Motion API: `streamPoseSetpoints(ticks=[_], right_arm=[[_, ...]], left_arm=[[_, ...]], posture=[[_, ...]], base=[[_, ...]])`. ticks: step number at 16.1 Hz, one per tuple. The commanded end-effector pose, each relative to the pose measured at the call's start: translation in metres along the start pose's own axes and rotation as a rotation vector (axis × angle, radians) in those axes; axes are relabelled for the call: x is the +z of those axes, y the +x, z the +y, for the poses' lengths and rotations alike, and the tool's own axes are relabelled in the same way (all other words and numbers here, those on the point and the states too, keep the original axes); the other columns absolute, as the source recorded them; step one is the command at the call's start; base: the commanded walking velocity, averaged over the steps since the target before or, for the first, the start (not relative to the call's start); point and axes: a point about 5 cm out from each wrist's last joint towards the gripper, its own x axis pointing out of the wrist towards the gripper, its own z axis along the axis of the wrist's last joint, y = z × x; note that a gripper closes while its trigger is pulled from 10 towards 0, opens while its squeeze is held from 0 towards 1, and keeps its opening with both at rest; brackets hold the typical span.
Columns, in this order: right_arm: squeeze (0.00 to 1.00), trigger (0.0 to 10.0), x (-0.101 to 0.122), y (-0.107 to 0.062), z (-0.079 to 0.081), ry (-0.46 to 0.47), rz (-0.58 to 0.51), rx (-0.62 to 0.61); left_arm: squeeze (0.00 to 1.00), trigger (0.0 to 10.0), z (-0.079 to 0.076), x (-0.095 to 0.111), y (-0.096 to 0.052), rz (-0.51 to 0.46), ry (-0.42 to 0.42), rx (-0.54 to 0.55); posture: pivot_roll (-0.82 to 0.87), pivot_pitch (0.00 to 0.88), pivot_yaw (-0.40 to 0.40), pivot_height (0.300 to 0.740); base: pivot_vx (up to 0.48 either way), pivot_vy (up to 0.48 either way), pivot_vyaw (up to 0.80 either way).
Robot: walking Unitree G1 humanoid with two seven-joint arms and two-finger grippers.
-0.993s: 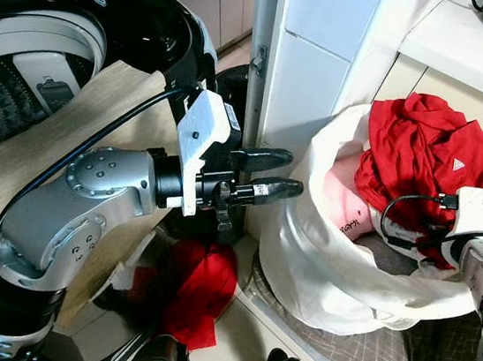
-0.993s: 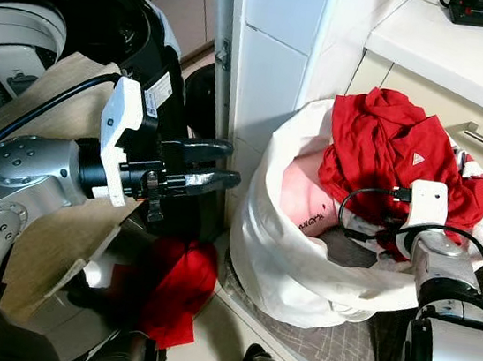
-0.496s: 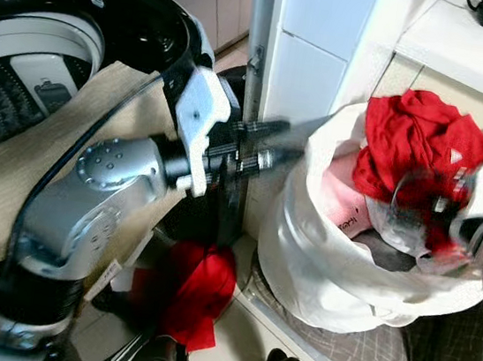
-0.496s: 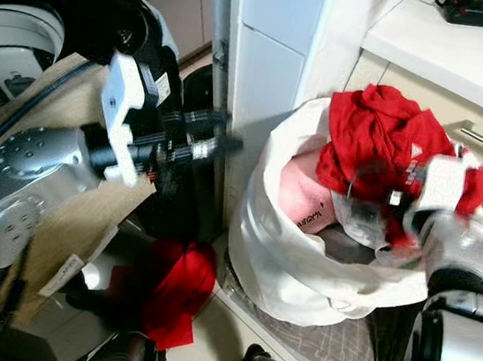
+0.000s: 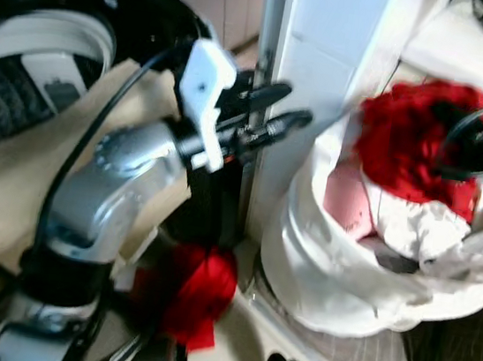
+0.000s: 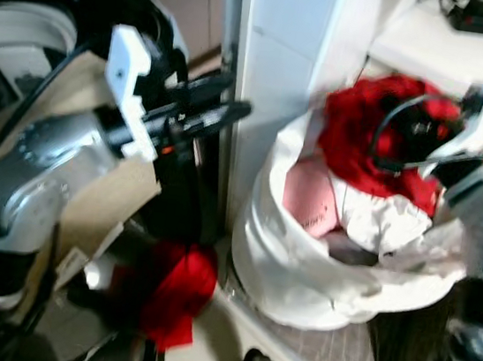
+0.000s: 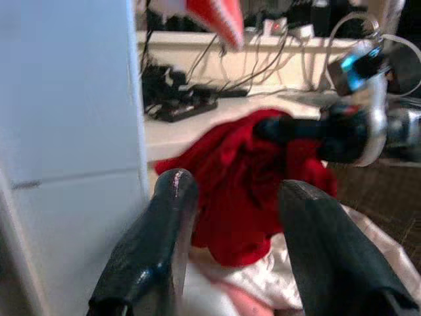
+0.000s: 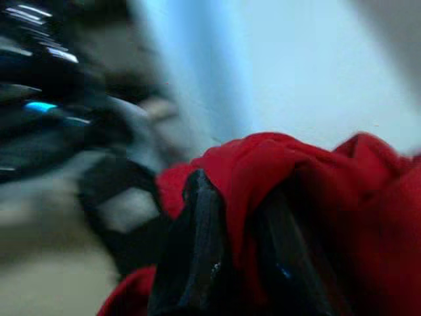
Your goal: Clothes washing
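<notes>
The right gripper [image 8: 230,263] pinches the red garment [image 6: 381,132] between its fingers, at the top of the heap in the white laundry bag [image 5: 327,272]. The left gripper [image 5: 277,114] hovers with fingers spread and nothing between them, beside the white pillar [image 5: 316,84], near the bag. Another red cloth [image 5: 196,290] lies on the floor by the washer [image 5: 35,55]
</notes>
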Motion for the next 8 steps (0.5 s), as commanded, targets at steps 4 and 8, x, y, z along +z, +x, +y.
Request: streamPoseSetpoints(ticks=[4, 8], right_arm=[[0.0, 0.0, 0.032, -0.002, 0.058, 0.062, -0.132, 0.344], [0.0, 0.0, 0.024, 0.003, 0.086, 0.113, -0.101, 0.438]], left_arm=[[1.0, 10.0, -0.014, 0.017, 0.024, -0.129, -0.024, -0.06], [1.0, 10.0, -0.029, 0.019, 0.032, -0.193, -0.036, -0.134]], posture=[[-0.07, 0.103, 0.008, 0.74], [-0.08, 0.097, 0.009, 0.74]], base=[[0.0, 0.0, 0.0], [0.0, 0.0, 0.0]])
